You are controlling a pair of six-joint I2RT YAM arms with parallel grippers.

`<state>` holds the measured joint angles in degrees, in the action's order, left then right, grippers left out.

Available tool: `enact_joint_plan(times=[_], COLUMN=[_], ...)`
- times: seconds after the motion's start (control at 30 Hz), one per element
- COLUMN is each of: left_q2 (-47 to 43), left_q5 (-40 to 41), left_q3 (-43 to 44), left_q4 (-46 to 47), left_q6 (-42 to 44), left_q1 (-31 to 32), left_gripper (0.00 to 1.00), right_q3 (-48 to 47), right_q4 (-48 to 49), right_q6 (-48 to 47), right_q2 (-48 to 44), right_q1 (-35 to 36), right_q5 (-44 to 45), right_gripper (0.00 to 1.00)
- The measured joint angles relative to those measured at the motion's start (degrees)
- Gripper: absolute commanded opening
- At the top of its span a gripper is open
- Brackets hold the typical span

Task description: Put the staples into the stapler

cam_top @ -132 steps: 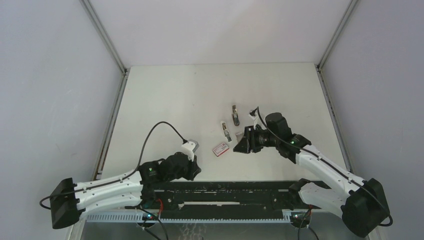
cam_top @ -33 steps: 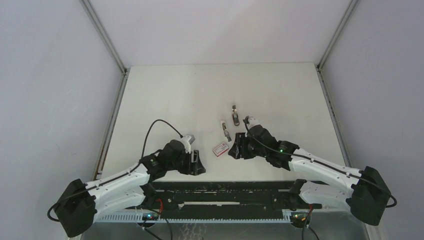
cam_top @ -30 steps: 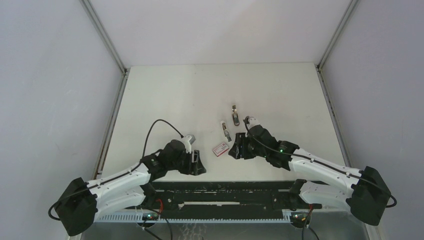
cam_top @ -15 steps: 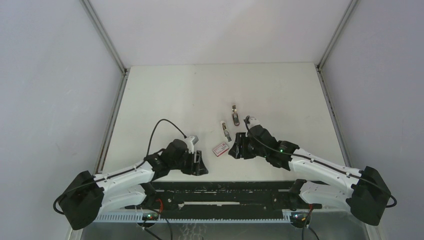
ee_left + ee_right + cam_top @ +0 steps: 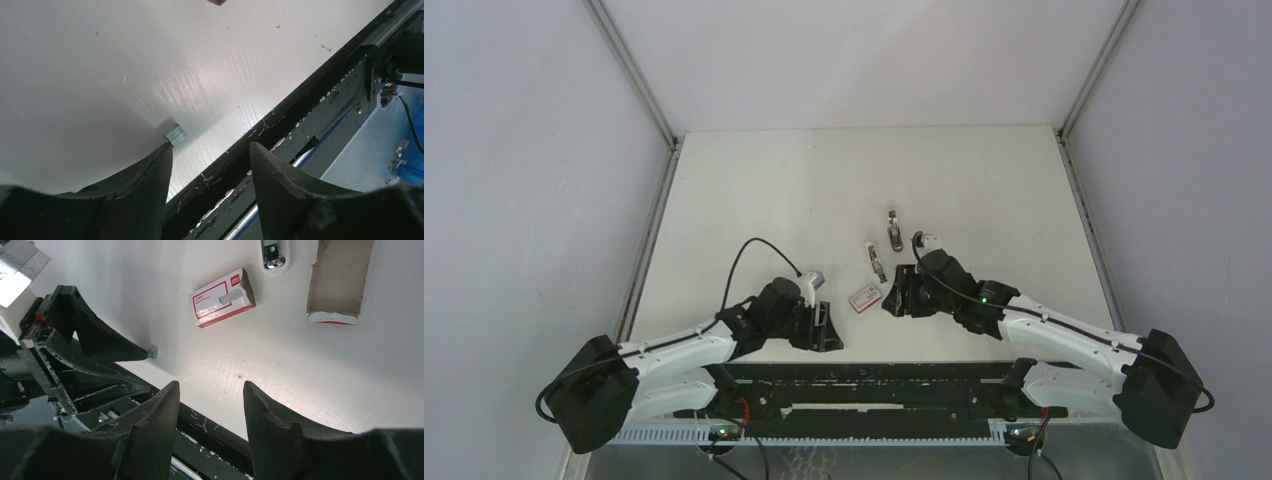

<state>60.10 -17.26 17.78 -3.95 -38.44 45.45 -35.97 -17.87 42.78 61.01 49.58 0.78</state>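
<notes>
Left pincer (image 5: 211, 150) gapes wide, low over the desk (image 5: 100, 75); a short block of staples (image 5: 175, 135) lies just outside one fingertip (image 5: 162, 155), not between them. The stapler (image 5: 272, 254) lies well apart, nearer the part-open right pincer (image 5: 210, 387).

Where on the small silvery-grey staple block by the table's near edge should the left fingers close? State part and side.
Pinch the small silvery-grey staple block across two opposite side faces, coming down from above: it lies flat on the white table, leaving only its sides free. The open left gripper should probably shift first, since the block sits just outside one of its fingers.
</notes>
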Motion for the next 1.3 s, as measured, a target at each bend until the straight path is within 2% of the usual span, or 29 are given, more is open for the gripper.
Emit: enact_joint_plan(times=[0.2,0.33,0.43,0.67,0.87,1.03,1.3], left_q2=[1.36,0.11,-3.06,-8.66,-14.21,-18.08,-18.21], left_q5=[-0.33,1.25,3.30,9.97,19.85,23.71,31.17], left_q3=[0.00,-0.26,-0.33,-1.16,-6.54,-7.28,-7.17], left_q4=[2.58,3.19,4.94,13.44,19.06,18.25,15.32], left_q6=[0.02,0.37,1.51,3.30,5.99,7.72,11.08], left_q1=[0.00,-1.20,-5.11,-19.02,-25.77,-25.86,-19.30], left_gripper=[0.63,0.64,0.65,0.68,0.73,0.74,0.78], right_q3=[0.00,-1.79,-7.08,-23.02,-28.52,-32.46,-38.38], right_q4=[0.15,-0.37,-2.14,-7.89,-12.00,-14.78,-19.37], right_q6=[-0.33,-0.68,-0.52,4.46,10.75,14.88,19.63], right_q2=[2.43,5.09,9.99,27.02,36.61,41.97,46.90], right_q1=[0.85,4.00,6.93,14.12,18.80,21.00,22.93], right_q5=[0.92,3.21,6.01,13.03,14.45,15.28,16.94], right_gripper=[0.49,0.47,0.45,0.43,0.42,0.41,0.38])
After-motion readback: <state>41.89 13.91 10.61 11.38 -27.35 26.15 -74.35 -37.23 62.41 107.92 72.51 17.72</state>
